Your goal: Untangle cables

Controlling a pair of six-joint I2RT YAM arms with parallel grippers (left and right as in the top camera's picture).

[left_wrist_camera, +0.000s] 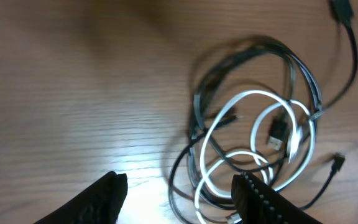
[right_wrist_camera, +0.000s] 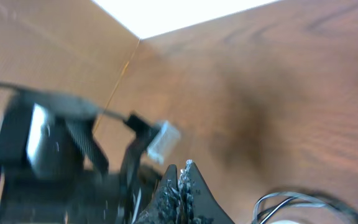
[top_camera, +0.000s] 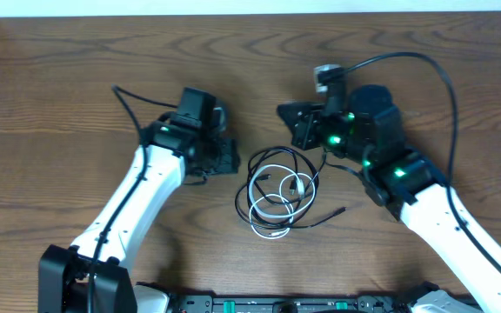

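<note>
Two grippers, both empty: left gripper (left_wrist_camera: 179, 182) stands parted beside the tangled black cable (left_wrist_camera: 253, 48) and white cable (left_wrist_camera: 247, 95); right gripper (right_wrist_camera: 179, 171) pinched shut.

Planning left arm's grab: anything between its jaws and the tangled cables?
Nothing visible. The left gripper, jaws open, is at the near edge of the tangle. The black cable and white cable lie on the bare wooden table, with no other object between.
</note>
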